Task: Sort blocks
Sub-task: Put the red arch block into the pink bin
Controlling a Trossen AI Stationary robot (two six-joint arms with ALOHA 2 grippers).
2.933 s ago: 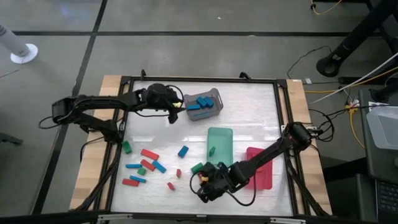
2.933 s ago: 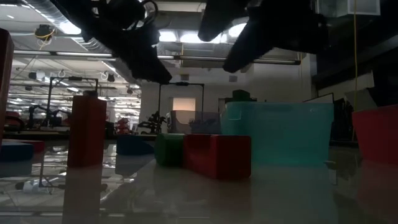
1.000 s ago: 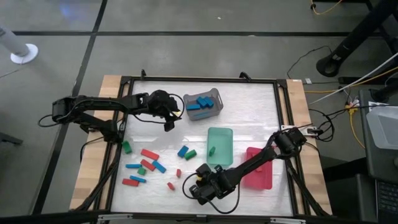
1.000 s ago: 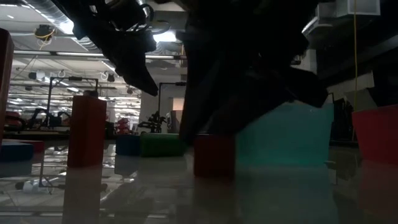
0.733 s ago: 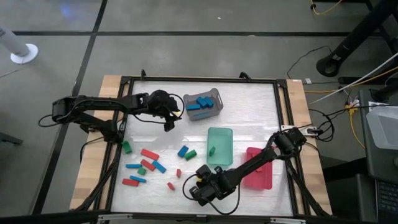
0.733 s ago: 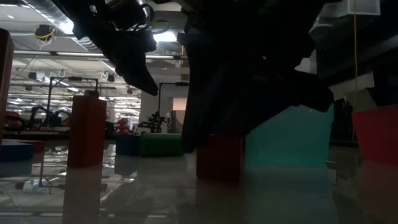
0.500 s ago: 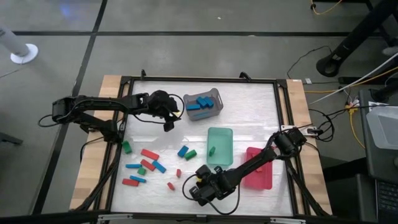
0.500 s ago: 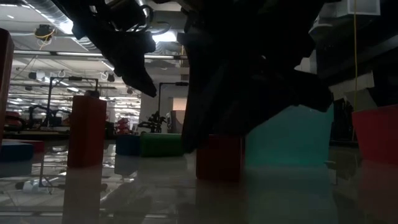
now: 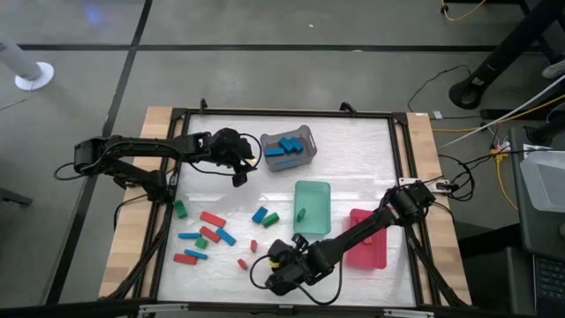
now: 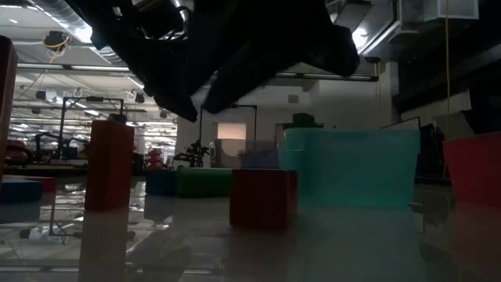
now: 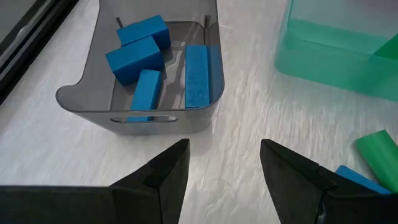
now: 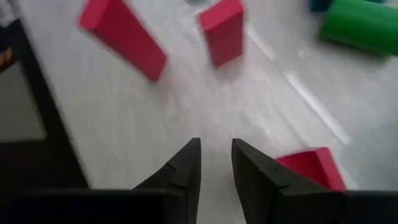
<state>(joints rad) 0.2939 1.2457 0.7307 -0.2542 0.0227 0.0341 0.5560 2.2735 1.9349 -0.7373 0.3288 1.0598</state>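
The right tool (image 9: 275, 269) is held low at the bench's (image 9: 353, 150) six o'clock edge, its fingers narrowed with nothing between them, presumably lined up for the red blocks (image 12: 222, 30) just ahead. The left tool (image 11: 224, 171) hangs wide and empty at about eleven o'clock, beside the grey basket (image 9: 305, 138), where four blue blocks (image 11: 198, 76) are already sorted. One green piece (image 9: 301, 214) lies in the green tray (image 9: 312, 188); roughly twelve loose blocks (image 9: 212, 218) are scattered toward eight o'clock, and the red tray (image 9: 374, 256) appears empty.
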